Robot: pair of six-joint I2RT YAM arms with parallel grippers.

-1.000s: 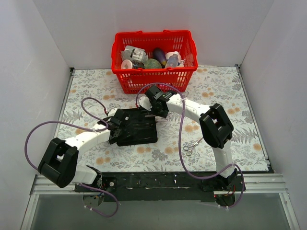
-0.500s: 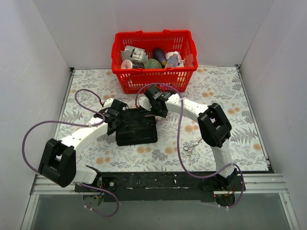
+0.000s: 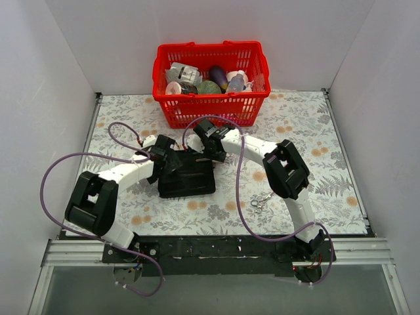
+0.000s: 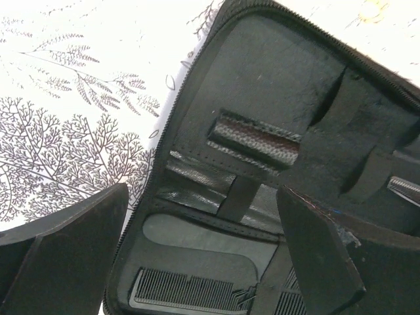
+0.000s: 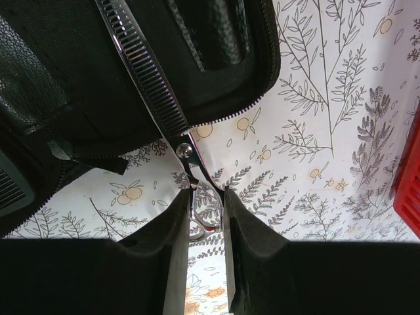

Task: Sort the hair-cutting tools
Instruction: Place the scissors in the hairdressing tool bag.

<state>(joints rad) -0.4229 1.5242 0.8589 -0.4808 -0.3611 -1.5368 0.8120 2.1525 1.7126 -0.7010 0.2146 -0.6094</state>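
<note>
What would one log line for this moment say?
left end effector: open over case | right end effector: shut on toothed scissors | comb: in case

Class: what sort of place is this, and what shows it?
Probably a robot test cell: white walls box in a floral-covered table, with left arm and right arm bolted at its edge.

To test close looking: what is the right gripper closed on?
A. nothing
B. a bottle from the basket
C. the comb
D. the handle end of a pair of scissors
D: in the right wrist view, the right gripper pinches the scissors at their ring end, with the toothed blade lying over the open case.
</note>
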